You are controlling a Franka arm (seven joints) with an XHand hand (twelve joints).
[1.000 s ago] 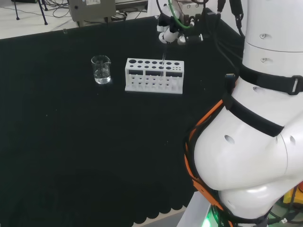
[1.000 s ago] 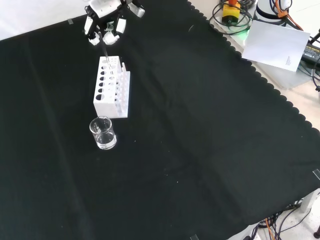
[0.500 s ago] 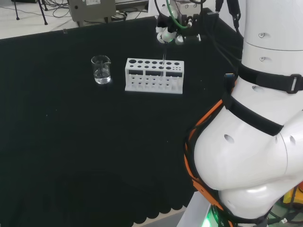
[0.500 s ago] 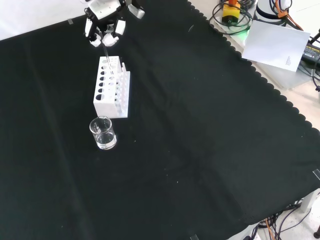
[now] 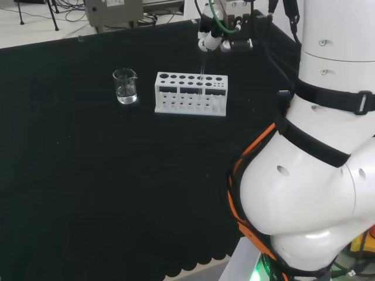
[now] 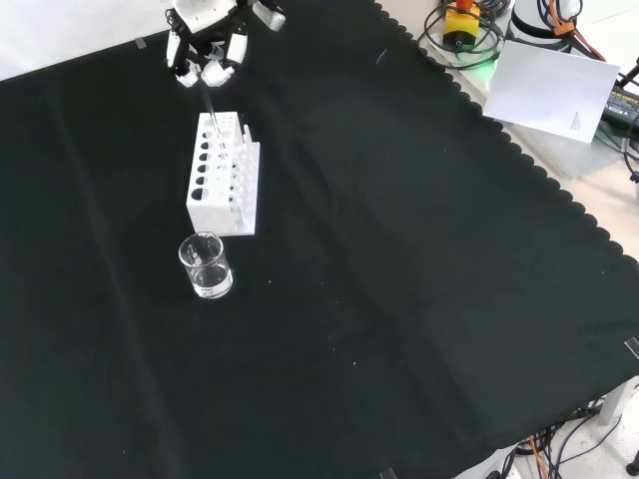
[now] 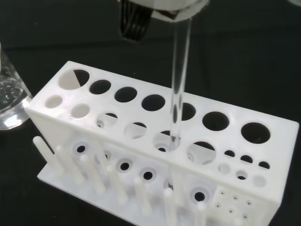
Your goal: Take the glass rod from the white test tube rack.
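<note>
The white test tube rack [image 5: 190,93] stands on the black cloth, long side toward the head view. A clear glass rod [image 5: 201,75] rises upright from a hole in its front row. My hand [image 5: 214,37] is right above the rack, fingers pinched on the rod's top end. From the front, the hand [image 6: 208,58] sits beyond the rack [image 6: 224,178] with the rod [image 6: 210,104] hanging below it. In the wrist view the rod [image 7: 180,70] runs from the hand [image 7: 160,6] down to the rack [image 7: 117,136], its lower end inside it, below a hole's rim.
A small glass beaker [image 5: 125,86] with a little clear liquid stands left of the rack in the head view, nearer than the rack [image 6: 206,265] in the front view. Papers and cables [image 6: 554,85] lie off the cloth's far right edge.
The hand has shifted a little sideways with the rod held in it, the rod still as deep in the rack. Rack and beaker stay put.
</note>
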